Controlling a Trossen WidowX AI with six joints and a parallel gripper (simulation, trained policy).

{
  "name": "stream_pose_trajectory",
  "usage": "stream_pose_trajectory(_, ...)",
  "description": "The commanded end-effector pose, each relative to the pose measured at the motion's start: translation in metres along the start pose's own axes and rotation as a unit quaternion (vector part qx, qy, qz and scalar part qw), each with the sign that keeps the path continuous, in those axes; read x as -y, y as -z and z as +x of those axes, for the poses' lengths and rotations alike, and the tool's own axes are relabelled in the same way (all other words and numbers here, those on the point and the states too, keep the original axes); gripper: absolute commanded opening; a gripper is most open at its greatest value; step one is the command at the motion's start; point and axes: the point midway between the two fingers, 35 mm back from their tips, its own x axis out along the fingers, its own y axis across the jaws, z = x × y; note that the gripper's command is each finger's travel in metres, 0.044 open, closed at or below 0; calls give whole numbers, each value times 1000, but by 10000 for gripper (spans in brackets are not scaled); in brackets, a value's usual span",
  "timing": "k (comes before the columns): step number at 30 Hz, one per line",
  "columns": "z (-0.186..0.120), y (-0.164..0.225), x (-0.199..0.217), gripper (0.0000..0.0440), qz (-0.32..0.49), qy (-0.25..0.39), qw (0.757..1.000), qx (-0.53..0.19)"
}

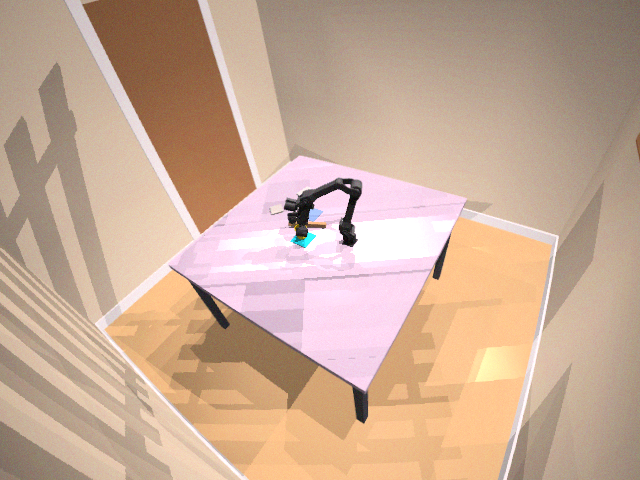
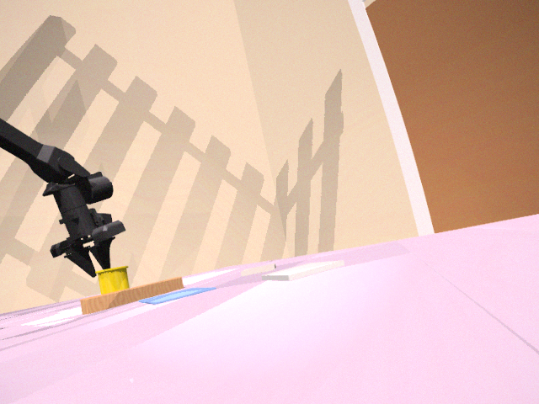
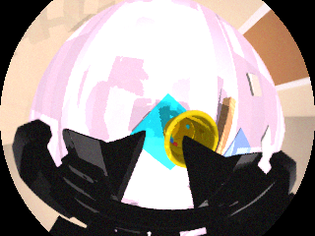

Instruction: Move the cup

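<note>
The yellow cup [image 1: 300,237] [image 2: 114,280] [image 3: 198,123] stands upright at the right side of the cyan pad [image 1: 309,239] [image 3: 155,125] in the wrist view; we cannot tell whether its whole base is on it. Small marbles [image 3: 187,127] show inside. Our gripper [image 1: 300,233] [image 2: 101,271] [image 3: 164,137] is released, its fingers parted, one tip over the cup's mouth. We judge the letting-go nearly finished: we should rise straight and slowly, as a sideways drift could catch the rim and tip the marbles out. The wooden block [image 1: 317,225] [image 2: 135,295] [image 3: 225,118] lies between the cyan pad and the blue pad [image 1: 315,213] [image 2: 178,295] [image 3: 238,144]. Sun patches streak the pink table [image 1: 336,310] [image 2: 304,348] [image 3: 89,98]; a brown door [image 1: 170,93] [image 2: 461,108] [image 3: 278,49] fills the upper right of the exterior view.
</note>
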Motion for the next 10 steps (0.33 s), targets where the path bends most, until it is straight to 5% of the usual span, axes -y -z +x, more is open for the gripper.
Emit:
stream_pose_trajectory(1, -8, -1, -1, 227, 5, -3, 1000, 12)
stream_pose_trajectory(6, -23, -5, 0, 251, 10, -3, 999, 33)
stream_pose_trajectory(10, -36, -9, 3, 313, 14, 0, 999, 51)
